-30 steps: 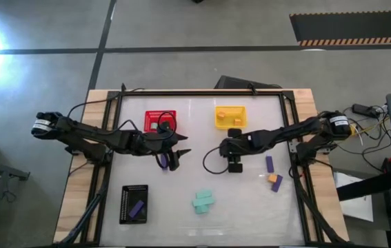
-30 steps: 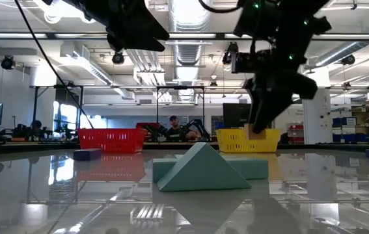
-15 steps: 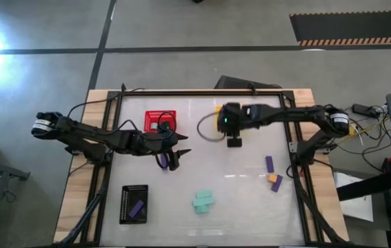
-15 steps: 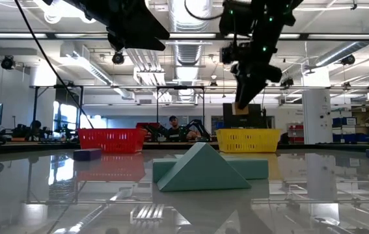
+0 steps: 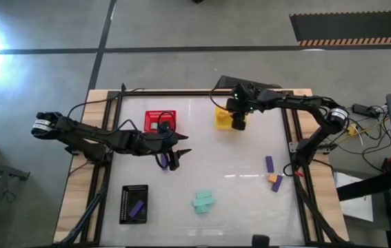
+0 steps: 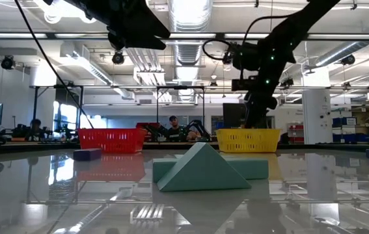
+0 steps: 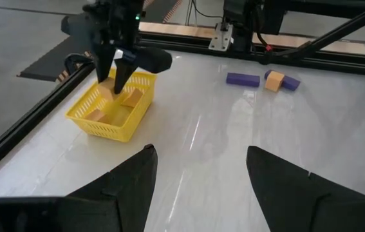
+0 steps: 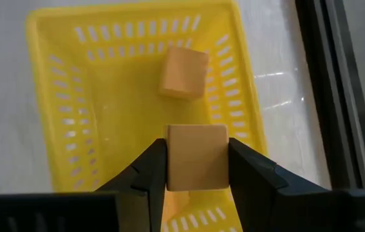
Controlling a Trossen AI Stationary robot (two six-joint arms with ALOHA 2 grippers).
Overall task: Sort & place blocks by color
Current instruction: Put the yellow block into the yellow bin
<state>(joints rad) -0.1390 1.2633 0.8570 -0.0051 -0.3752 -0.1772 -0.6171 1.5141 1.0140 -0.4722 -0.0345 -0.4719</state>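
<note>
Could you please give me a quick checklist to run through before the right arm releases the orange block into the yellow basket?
1. Held orange block clamped between the right gripper fingers: ok.
2. Block over the yellow basket interior, inside its rim: ok by the right wrist view.
3. Room beneath: two orange blocks already inside, one lying beyond the held one, one partly under it: not ok.
4. Drop height above the basket floor: a few cm, ok.
5. Left gripper away from the basket, near the table middle, fingers apart: ok.
6. Orange block left on the table beside purple blocks: not ok, still unsorted.
</note>
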